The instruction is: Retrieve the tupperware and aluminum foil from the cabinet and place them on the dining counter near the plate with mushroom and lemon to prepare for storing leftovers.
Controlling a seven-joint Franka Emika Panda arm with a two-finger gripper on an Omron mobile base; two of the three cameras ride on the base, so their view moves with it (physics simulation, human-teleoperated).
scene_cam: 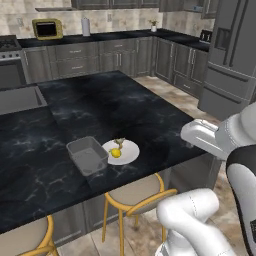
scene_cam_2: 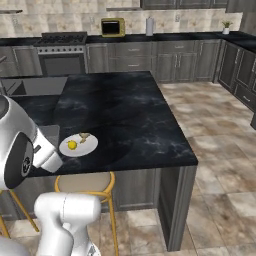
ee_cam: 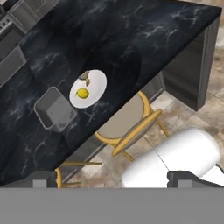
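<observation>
The grey tupperware (scene_cam: pixel 87 155) (ee_cam: pixel 54 111) stands upright on the black dining counter (scene_cam: pixel 100 105), near its front edge. Right beside it lies the white plate (scene_cam: pixel 123 151) (scene_cam_2: pixel 78 145) (ee_cam: pixel 89 89), which carries the yellow lemon (scene_cam: pixel 116 153) (scene_cam_2: pixel 72 145) (ee_cam: pixel 82 93) and the small brown mushroom (scene_cam: pixel 119 142) (scene_cam_2: pixel 84 135) (ee_cam: pixel 85 76). My gripper (ee_cam: pixel 111 180) hangs high above the counter's front edge and the stool. It is open, its fingertips (ee_cam: pixel 39 179) far apart with nothing between them. The aluminum foil is out of view.
Gold-legged stools (scene_cam: pixel 137 192) (scene_cam_2: pixel 82 182) stand under the counter's front edge. A sink (scene_cam: pixel 20 97) is set into the island at the left. A back counter with a stove (scene_cam_2: pixel 62 40) and a yellow toaster (scene_cam: pixel 47 28) runs behind. A fridge (scene_cam: pixel 232 55) stands right, by tiled floor (scene_cam_2: pixel 220 150).
</observation>
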